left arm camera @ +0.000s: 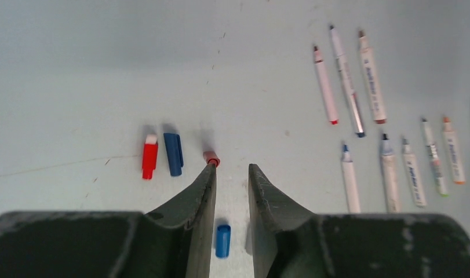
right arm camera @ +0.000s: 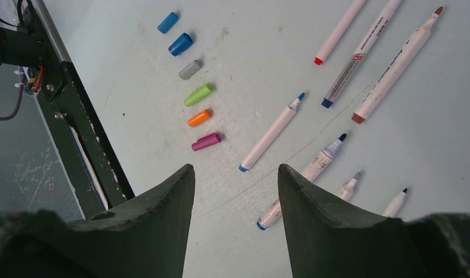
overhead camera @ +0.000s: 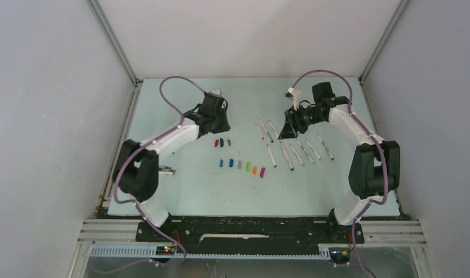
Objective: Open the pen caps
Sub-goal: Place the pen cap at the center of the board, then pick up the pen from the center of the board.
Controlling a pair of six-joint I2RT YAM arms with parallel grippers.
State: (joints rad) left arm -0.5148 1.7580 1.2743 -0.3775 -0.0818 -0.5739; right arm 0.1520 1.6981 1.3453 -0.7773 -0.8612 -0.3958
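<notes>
- The left end effector (left arm camera: 231, 168) is slightly parted and holds nothing; a reddish cap (left arm camera: 211, 157) lies at one fingertip
- The right end effector (right arm camera: 235, 169) is about half open and empty above the counter (overhead camera: 180, 116)
- The pen caps (overhead camera: 241, 166) lie loose in two rows mid-counter, with the pens (overhead camera: 290, 153) bare-tipped to their right
</notes>
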